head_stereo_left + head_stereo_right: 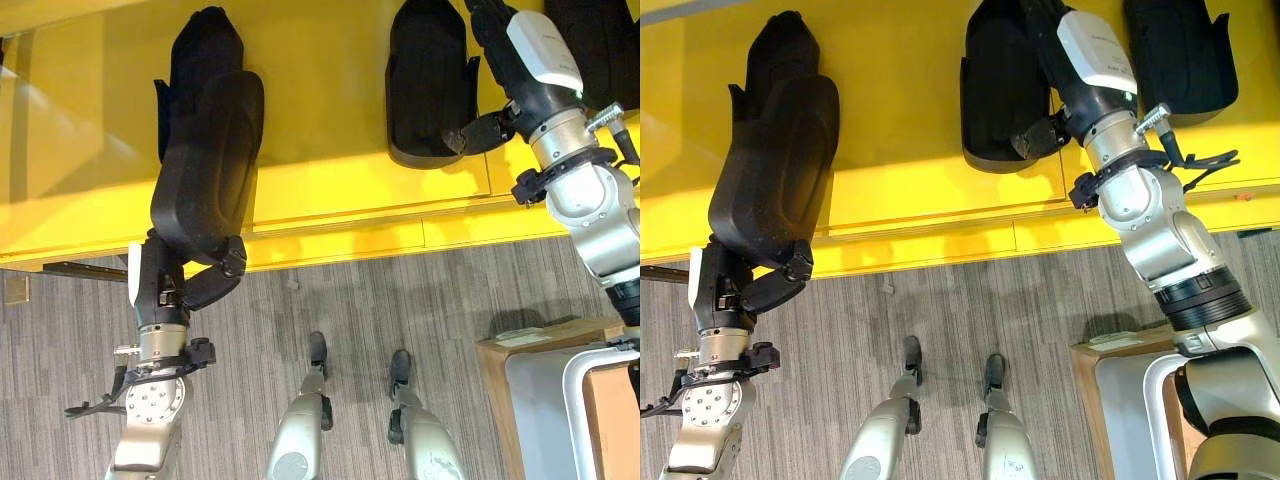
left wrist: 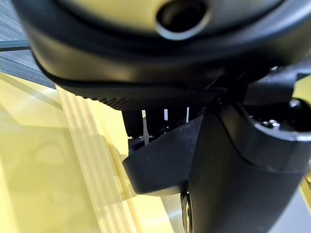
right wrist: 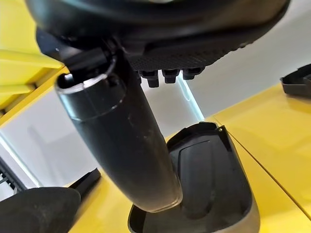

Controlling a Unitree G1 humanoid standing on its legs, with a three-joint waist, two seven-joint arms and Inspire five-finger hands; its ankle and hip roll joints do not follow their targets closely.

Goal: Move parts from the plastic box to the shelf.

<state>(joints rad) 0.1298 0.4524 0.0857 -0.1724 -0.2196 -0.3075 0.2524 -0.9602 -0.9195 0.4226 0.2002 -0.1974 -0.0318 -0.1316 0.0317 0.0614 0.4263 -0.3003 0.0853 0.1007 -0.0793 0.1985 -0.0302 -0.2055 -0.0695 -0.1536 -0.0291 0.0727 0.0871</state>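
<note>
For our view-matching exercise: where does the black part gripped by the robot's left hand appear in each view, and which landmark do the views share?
Left eye view: left of centre, the black part above the left hand.
Right eye view: far left.
Left wrist view: black part in the middle, past the fingers.
Right wrist view: cannot tell.
Shared landmark: the yellow shelf.
</note>
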